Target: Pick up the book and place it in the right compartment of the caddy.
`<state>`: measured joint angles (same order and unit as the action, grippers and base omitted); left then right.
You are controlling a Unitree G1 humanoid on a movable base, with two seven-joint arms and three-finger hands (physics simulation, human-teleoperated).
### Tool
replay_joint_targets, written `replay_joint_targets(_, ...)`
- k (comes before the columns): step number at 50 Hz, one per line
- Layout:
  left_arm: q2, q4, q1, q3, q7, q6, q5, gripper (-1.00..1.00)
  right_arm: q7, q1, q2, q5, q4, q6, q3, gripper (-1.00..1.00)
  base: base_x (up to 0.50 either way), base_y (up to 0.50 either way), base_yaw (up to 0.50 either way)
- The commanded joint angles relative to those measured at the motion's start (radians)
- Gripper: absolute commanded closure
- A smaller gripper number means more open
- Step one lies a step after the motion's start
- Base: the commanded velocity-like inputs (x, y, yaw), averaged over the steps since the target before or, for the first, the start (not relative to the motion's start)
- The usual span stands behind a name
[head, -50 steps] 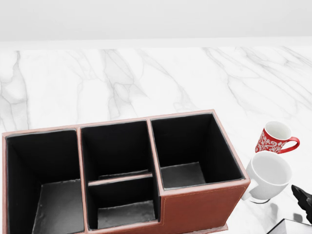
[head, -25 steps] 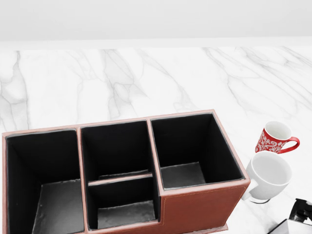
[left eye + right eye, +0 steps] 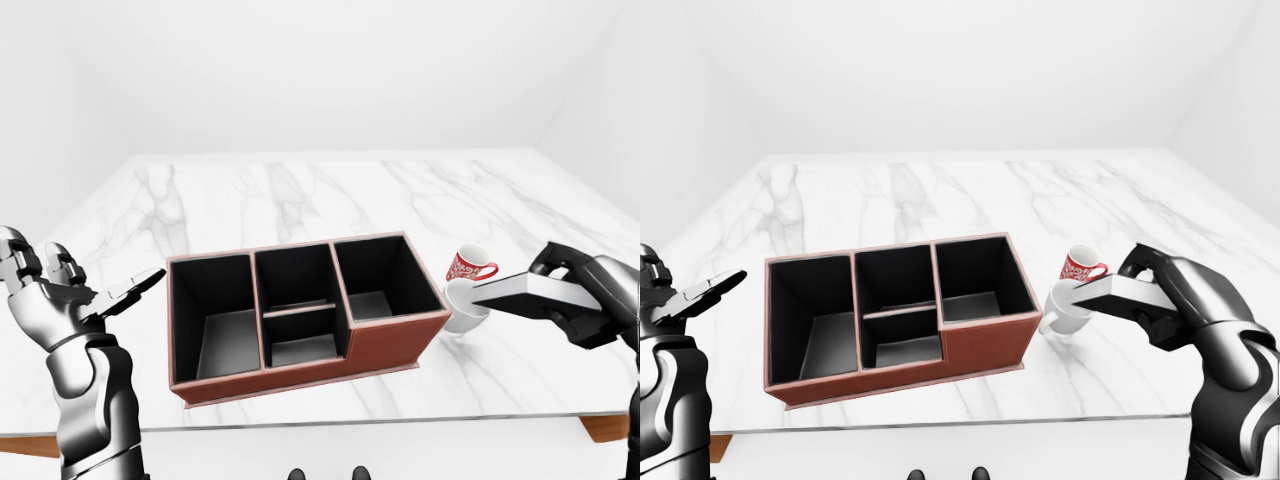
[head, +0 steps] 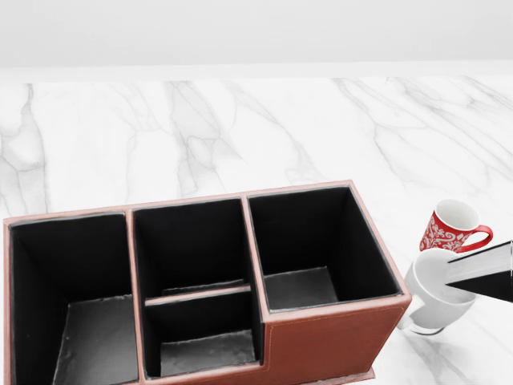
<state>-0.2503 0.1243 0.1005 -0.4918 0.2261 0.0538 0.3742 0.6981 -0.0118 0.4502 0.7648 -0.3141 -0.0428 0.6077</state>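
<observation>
The red-brown caddy (image 3: 390, 335) with black insides stands mid-table; its right compartment (image 4: 317, 241) holds nothing. My right hand (image 3: 556, 296) is shut on the book (image 3: 512, 289), a flat grey volume with a dark edge, held nearly level in the air. The book's free end hangs over the white mug, just right of the caddy. In the head view only the book's end (image 4: 485, 273) shows at the right edge. My left hand (image 3: 112, 296) hovers open, left of the caddy and holding nothing.
A white mug (image 4: 433, 297) stands against the caddy's right end, with a red patterned mug (image 4: 449, 227) just beyond it. The white marble table (image 3: 300, 200) stretches wide above the caddy in the eye views; its near edge (image 3: 400, 425) runs along their bottom.
The book, in my right hand, has risen from the head view's bottom right corner, so its end now overlaps the white mug. Caddy and mugs have not moved.
</observation>
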Motion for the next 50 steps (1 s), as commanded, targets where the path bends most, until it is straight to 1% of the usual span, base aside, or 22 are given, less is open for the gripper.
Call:
replay_joint_targets(1,-0.001,-0.012,-0.001,0.004,0.000,0.012,-0.001,-1.00,0.000,-0.113,0.144,-0.145,-0.209,-0.044,0.118,1.00,0.00,0.00,0.00)
replay_joint_targets(7,0.003,0.017,-0.009,0.002,0.004,-0.007,-0.002,-1.00,0.000,-0.126,0.228,-0.210,-0.282,-0.044,0.224,1.00,0.00,0.00,0.00)
replay_joint_targets(12,0.006,0.038,-0.012,-0.002,0.006,-0.024,-0.003,-1.00,0.000,-0.159,0.280,-0.242,-0.294,-0.044,0.237,1.00,0.00,0.00,0.00)
replay_joint_targets(13,0.006,0.049,-0.014,-0.004,0.008,-0.033,-0.001,-1.00,0.000,-0.192,0.309,-0.261,-0.301,-0.044,0.230,1.00,0.00,0.00,0.00)
replay_joint_targets(14,0.008,0.053,-0.015,-0.004,0.009,-0.036,-0.003,-1.00,0.000,-0.255,0.352,-0.280,-0.292,-0.044,0.190,1.00,0.00,0.00,0.00)
replay_joint_targets(16,0.009,0.056,-0.015,-0.004,0.008,-0.038,-0.004,-1.00,0.000,-0.308,0.408,-0.304,-0.283,-0.044,0.149,1.00,0.00,0.00,0.00)
replay_joint_targets(19,0.007,0.064,-0.014,-0.010,0.008,-0.048,-0.002,-1.00,0.000,-0.427,0.500,-0.348,-0.209,-0.044,0.044,1.00,0.00,0.00,0.00)
replay_joint_targets(20,0.007,0.069,-0.015,-0.011,0.008,-0.051,-0.001,-1.00,0.000,-0.518,0.548,-0.372,-0.150,-0.044,-0.036,1.00,0.00,0.00,0.00)
replay_joint_targets(22,0.008,0.070,-0.014,-0.011,0.008,-0.053,-0.003,-1.00,0.000,-0.613,0.577,-0.401,-0.097,-0.044,-0.123,1.00,0.00,0.00,0.00)
replay_joint_targets(24,0.010,0.064,-0.013,-0.008,0.007,-0.048,-0.006,-1.00,0.000,-0.711,0.576,-0.396,-0.032,-0.044,-0.212,1.00,0.00,0.00,0.00)
replay_joint_targets(25,0.011,0.061,-0.012,-0.006,0.006,-0.045,-0.007,-1.00,0.000,-0.746,0.564,-0.378,-0.002,-0.044,-0.249,1.00,0.00,0.00,0.00)
replay_joint_targets(26,0.012,0.065,-0.014,-0.004,0.005,-0.047,-0.006,-1.00,0.000,-0.845,0.525,-0.354,0.058,-0.044,-0.320,1.00,0.00,0.00,0.00)
replay_joint_targets(30,0.011,0.051,-0.010,-0.006,-0.001,-0.038,-0.003,-1.00,0.000,-0.982,0.409,-0.259,0.150,-0.044,-0.394,1.00,0.00,0.00,0.00)
replay_joint_targets(31,0.010,0.041,-0.008,-0.006,-0.003,-0.033,-0.003,-1.00,0.000,-1.030,0.365,-0.228,0.188,-0.044,-0.426,1.00,0.00,0.00,0.00)
replay_joint_targets(34,0.009,0.030,-0.005,0.000,-0.002,-0.024,-0.006,-1.00,0.000,-1.105,0.262,-0.157,0.281,-0.044,-0.461,1.00,0.00,0.00,0.00)
replay_joint_targets(35,0.009,0.029,-0.005,0.000,-0.002,-0.023,-0.006,-1.00,0.000,-1.110,0.250,-0.143,0.287,-0.044,-0.454,1.00,0.00,0.00,0.00)
replay_joint_targets(37,0.007,0.020,-0.002,0.002,-0.003,-0.018,-0.007,-1.00,0.000,-1.150,0.174,-0.107,0.353,-0.044,-0.487,1.00,0.00,0.00,0.00)
replay_joint_targets(39,0.005,0.012,-0.001,0.002,-0.005,-0.012,-0.006,-1.00,0.000,-1.172,0.126,-0.079,0.389,-0.044,-0.491,1.00,0.00,0.00,0.00)
replay_joint_targets(40,0.003,0.002,0.003,0.001,-0.007,-0.006,-0.004,-1.00,0.000,-1.196,0.082,-0.077,0.425,-0.044,-0.498,1.00,0.00,0.00,0.00)
replay_joint_targets(41,0.002,0.000,0.003,0.002,-0.007,-0.005,-0.004,-1.00,0.000,-1.200,0.077,-0.074,0.431,-0.044,-0.496,1.00,0.00,0.00,0.00)
replay_joint_targets(45,-0.001,-0.031,0.009,0.005,-0.012,0.016,-0.002,-1.00,0.000,-1.239,0.001,-0.071,0.512,-0.044,-0.520,1.00,0.00,0.00,0.00)
replay_joint_targets(50,-0.007,-0.042,0.010,0.005,-0.011,0.023,0.005,-1.00,0.000,-1.226,-0.044,-0.052,0.536,-0.044,-0.537,1.00,0.00,0.00,0.00)
